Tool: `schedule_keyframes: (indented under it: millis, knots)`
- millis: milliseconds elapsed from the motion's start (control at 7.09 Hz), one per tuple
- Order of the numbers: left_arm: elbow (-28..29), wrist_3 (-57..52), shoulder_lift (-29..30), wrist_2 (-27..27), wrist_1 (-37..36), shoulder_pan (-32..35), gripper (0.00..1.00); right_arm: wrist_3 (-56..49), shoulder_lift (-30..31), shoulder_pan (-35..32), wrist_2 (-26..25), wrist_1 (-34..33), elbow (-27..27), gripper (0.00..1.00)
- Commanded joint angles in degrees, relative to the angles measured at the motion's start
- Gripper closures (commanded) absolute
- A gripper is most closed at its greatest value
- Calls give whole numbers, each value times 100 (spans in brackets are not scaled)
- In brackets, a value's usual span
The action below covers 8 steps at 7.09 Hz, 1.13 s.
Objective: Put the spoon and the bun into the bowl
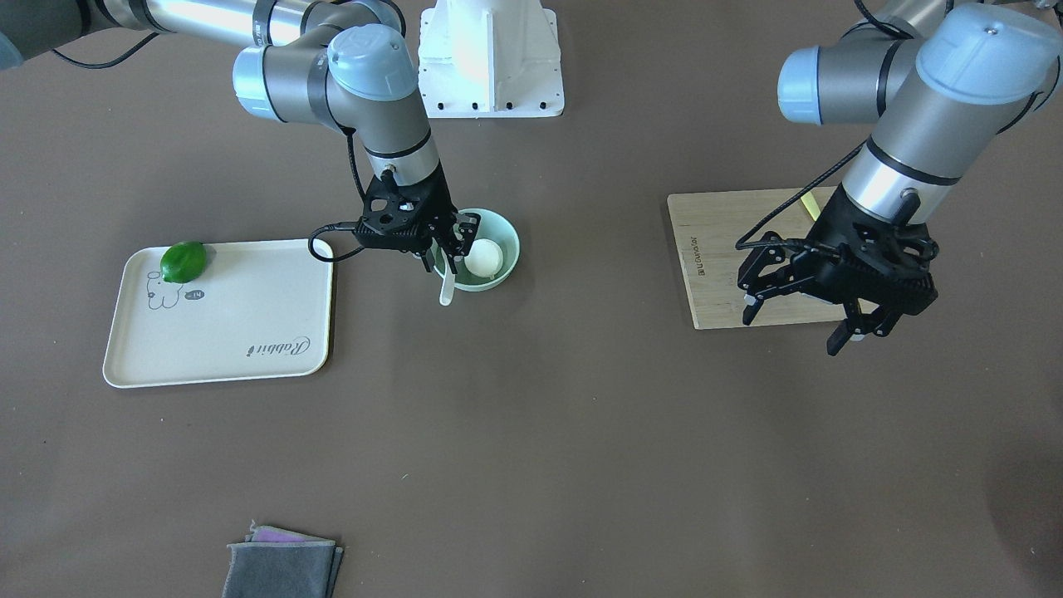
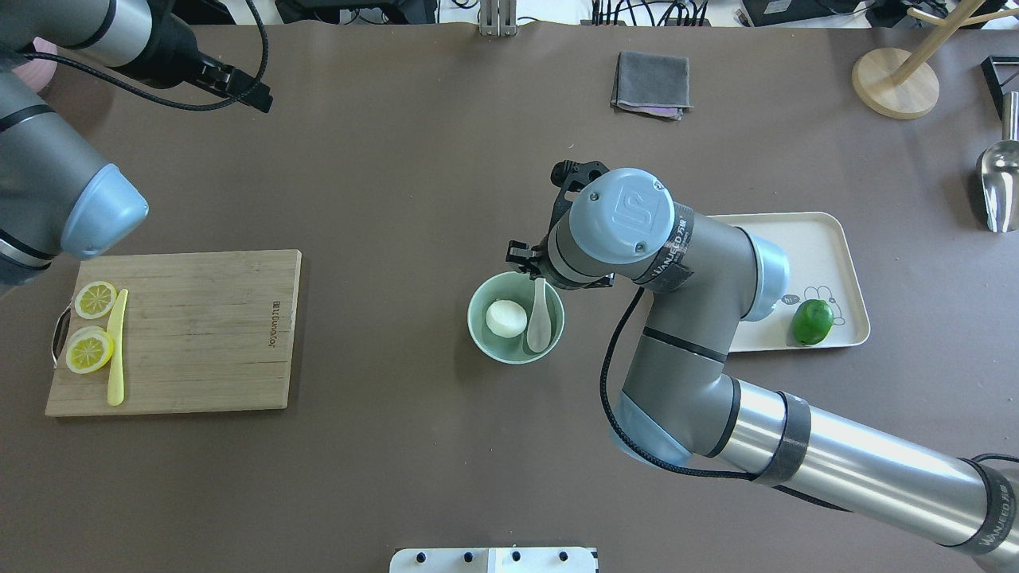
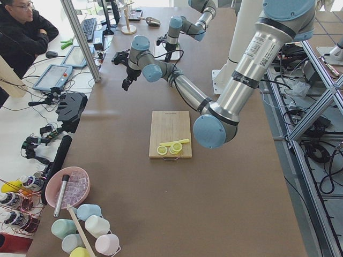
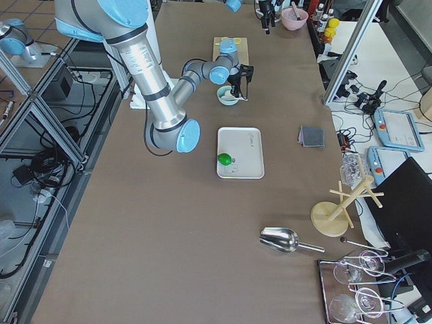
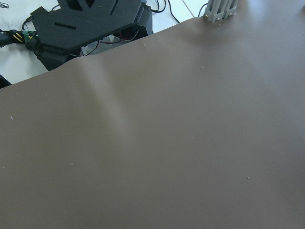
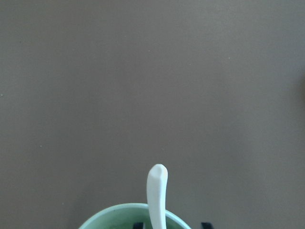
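1. The bun point(image 2: 506, 317) lies inside the bowl point(image 2: 480, 334), which stands on the table point(image 2: 414, 469) near its middle.
2. The spoon point(image 2: 540, 322) rests in the bowl just beside the bun. Its scoop is down and its handle leans over the rim on the side away from the robot.
3. The right gripper point(image 1: 455, 249) hangs over that rim. Its jaws stand apart, one on each side of the handle, with a gap showing.
4. The left gripper point(image 1: 795, 326) hangs above the table by the cutting board point(image 2: 199, 334), jaws wide and holding nothing.
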<state>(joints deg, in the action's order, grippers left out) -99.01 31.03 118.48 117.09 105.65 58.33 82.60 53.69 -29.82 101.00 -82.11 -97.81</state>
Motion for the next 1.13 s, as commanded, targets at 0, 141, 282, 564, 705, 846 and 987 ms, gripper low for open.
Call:
schedule_keyframes:
  millis: [0,141,282,564,705,846,987]
  knots:
    - [-12,0,0,7,0,47,2,-69,71,-59,17,-471,-457,0]
    - [-4,-9,0,7,-9,65,2,-78,71,-338,286,-507,-467,0]
    - [-12,-122,0,16,-9,178,2,-269,80,-775,742,-612,-476,0]
    - [14,-682,-322,305,8,590,2,-1459,184,-1531,1219,-1190,-476,0]
    - [-56,-877,-717,297,87,627,2,-2336,360,-2093,1560,-1280,-450,0]
    - [-74,-905,-895,236,340,758,2,-3372,640,-2568,1929,-1237,-441,0]
    - [-48,-975,-1045,27,699,829,2,-4418,869,-2747,1828,-1211,-415,0]
